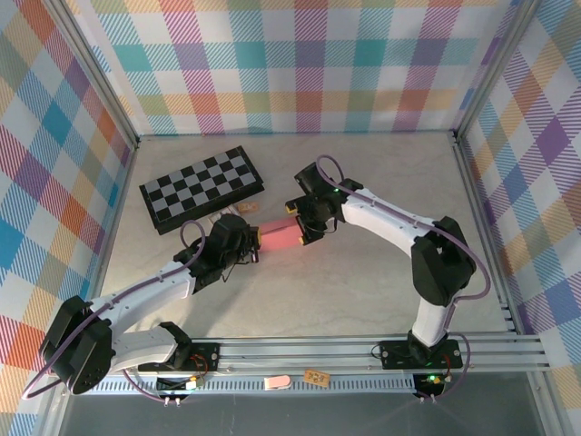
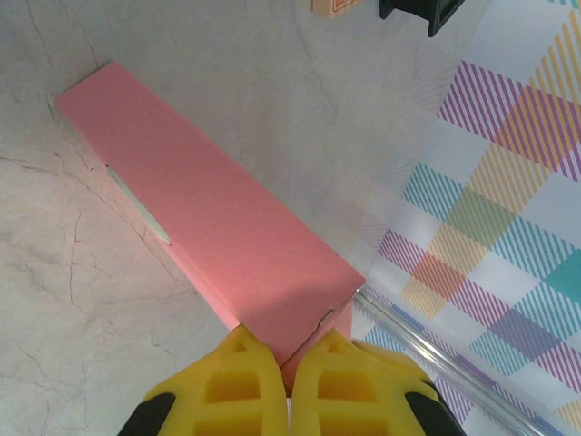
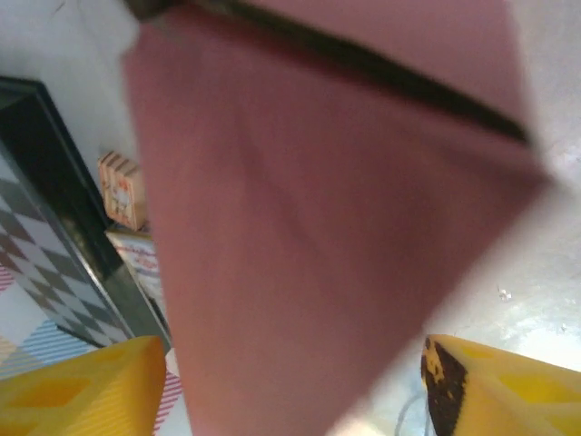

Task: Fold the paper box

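The paper box (image 1: 281,234) is held up over the desk (image 1: 363,309) around the middle, just in front of the checkered board (image 1: 201,186), and it looks like a long, flat pink slab. The left gripper (image 2: 286,377) has its jaws clamped tight on one end corner, yellow fingers (image 2: 241,386) squeezed together over the edge. The right gripper (image 3: 292,363) is at the other end with its jaws spread wide. The box sits between them, blurry up close, and there's a clear gap on one side.
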